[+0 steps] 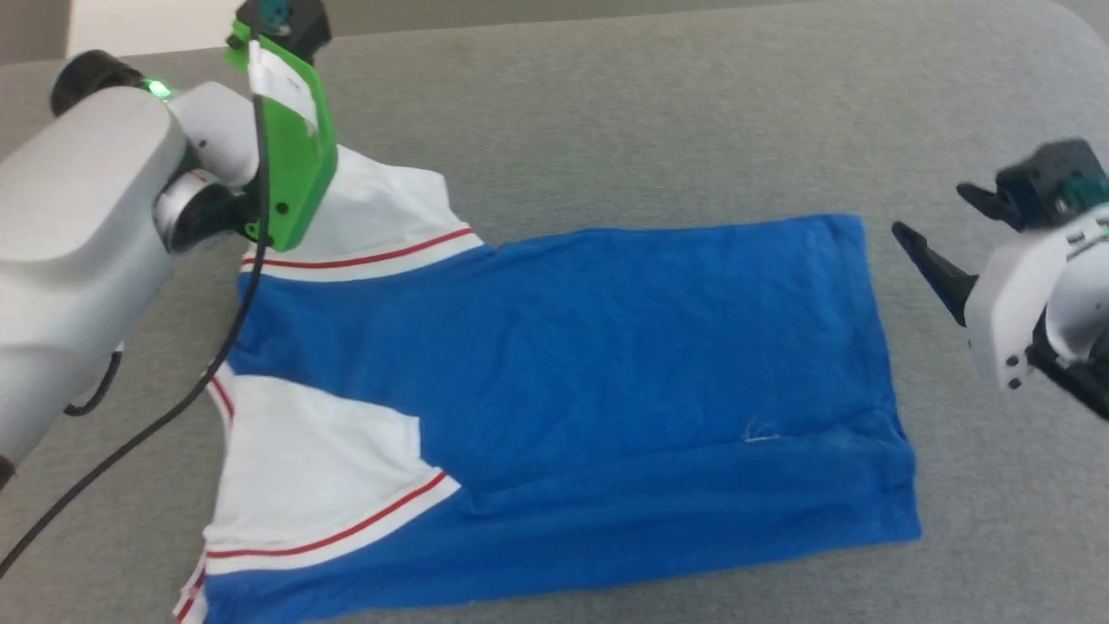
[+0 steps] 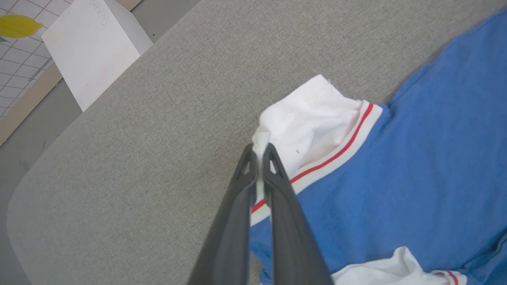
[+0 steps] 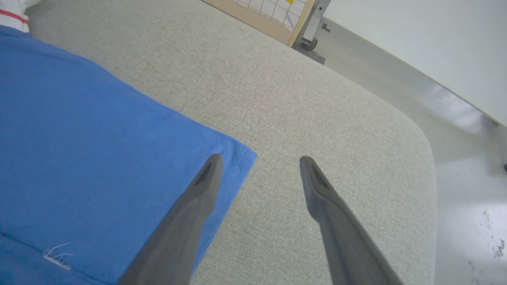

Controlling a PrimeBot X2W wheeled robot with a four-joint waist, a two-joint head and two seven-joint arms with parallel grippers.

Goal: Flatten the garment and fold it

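Note:
The garment (image 1: 589, 364) is a royal-blue jersey lying mostly flat on the grey table, plain side up, with two white sleeves edged in red at the left. My left gripper (image 2: 259, 148) is shut on the white edge of the far sleeve (image 2: 313, 118), which stands bunched and slightly lifted. In the head view its green wrist mount (image 1: 290, 147) hides the fingers over that sleeve (image 1: 381, 208). My right gripper (image 1: 931, 212) hangs open just right of the hem's far corner. In its own view the right gripper (image 3: 260, 159) straddles that blue corner (image 3: 237, 158), holding nothing.
The grey padded table (image 1: 650, 113) has rounded corners, with bare cloth beyond the garment on every side. A black cable (image 1: 173, 407) trails from my left arm across the shirt's left edge. A white box stands past the table; a wooden frame (image 3: 269, 16) stands beyond.

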